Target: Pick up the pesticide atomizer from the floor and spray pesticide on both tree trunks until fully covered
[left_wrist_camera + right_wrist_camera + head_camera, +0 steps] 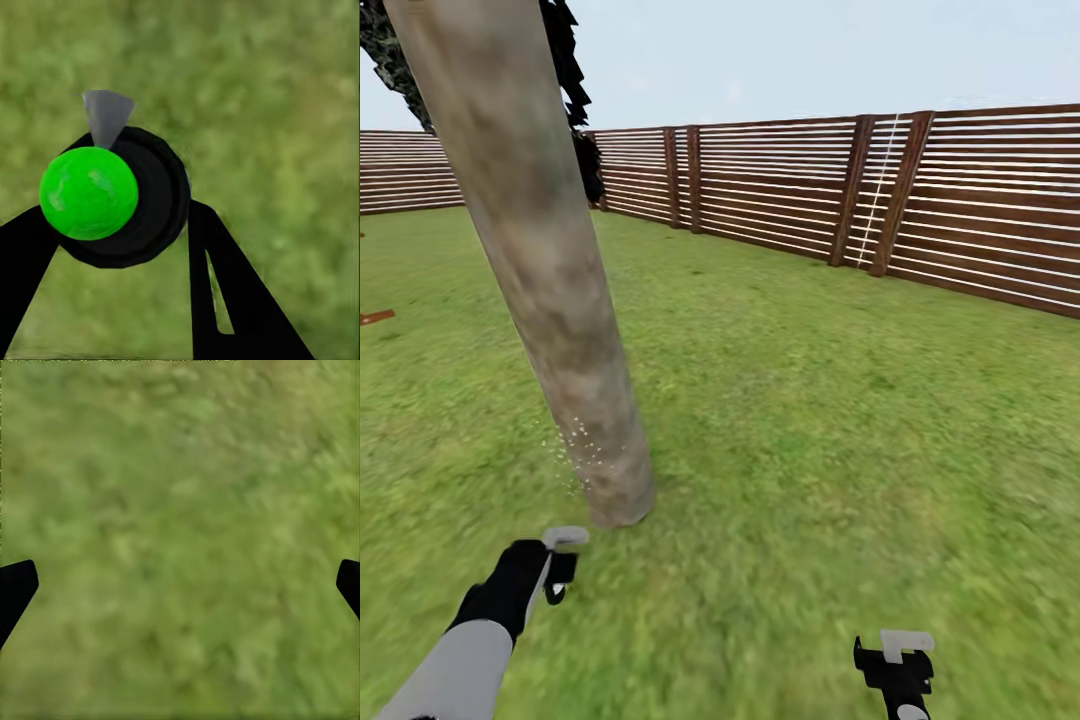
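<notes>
From the head camera I saw the tree trunk (pixel 550 270) rising at a slant from the lawn (pixel 810 420), thick, mottled tan-grey and branchless. A scatter of white specks, the pesticide (pixel 582 447), clung to the low left side of the trunk and hung just beside it above the grass. My left end effector (pixel 560 565) sat near the foot of the trunk, just short of it, and in the head view I could not make out what it carried. In the left wrist camera the left end effector was clenched on the pesticide atomizer (pixel 124 199), seen end on as a dark round body with a bright green ball on it and a small grey wedge beside the ball, the black fingers (pixel 225 292) pressed against its sides over grass. My right end effector (pixel 895 665) hung low, well apart from the trunk; in the right wrist camera its fingertips (pixel 15 589) stood far apart, released, over bare grass. The brown slatted fence (pixel 960 200) closed the garden behind
</notes>
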`<state>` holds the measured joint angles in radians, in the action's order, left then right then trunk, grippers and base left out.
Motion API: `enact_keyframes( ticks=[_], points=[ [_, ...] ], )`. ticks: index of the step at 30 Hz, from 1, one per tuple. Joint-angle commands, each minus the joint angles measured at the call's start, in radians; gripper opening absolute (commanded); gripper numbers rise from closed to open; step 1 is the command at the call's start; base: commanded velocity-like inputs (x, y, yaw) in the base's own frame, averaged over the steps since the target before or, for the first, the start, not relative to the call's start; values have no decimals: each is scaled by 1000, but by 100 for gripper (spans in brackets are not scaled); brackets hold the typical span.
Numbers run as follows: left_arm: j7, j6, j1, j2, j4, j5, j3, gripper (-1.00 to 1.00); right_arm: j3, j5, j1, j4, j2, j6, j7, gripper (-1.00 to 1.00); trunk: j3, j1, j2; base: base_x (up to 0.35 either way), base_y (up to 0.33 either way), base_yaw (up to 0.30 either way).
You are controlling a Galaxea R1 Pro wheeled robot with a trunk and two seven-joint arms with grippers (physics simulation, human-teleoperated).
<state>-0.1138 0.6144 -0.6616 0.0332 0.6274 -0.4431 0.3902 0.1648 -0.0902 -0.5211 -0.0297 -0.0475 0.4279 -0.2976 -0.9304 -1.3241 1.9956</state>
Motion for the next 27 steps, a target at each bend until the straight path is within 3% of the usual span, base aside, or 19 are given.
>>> enact_keyframes(
  ticks=[1, 7, 12, 27],
  points=[
    [30, 2, -2, -3, 0, 5, 18, -100, 9, -9, 0, 1, 0, 3, -2, 100, 0, 0, 0, 0, 0, 0],
    [45, -41, -1, -42, 2, 19, 15, -100, 9, -7, 0, 1, 0, 5, -1, 100, 9, 0, 0, 56, -9, 76],
    [45, -42, -1, -56, 7, 19, 13, -100, 9, -6, 0, 1, 0, 5, -1, 100, 17, 0, 0, 239, -148, 111],
    [59, -40, -1, -42, 15, 15, 15, -100, 10, -6, 0, 1, 1, 3, -1, 100, 27, 0, 0, 85, -259, 94]
  ],
)
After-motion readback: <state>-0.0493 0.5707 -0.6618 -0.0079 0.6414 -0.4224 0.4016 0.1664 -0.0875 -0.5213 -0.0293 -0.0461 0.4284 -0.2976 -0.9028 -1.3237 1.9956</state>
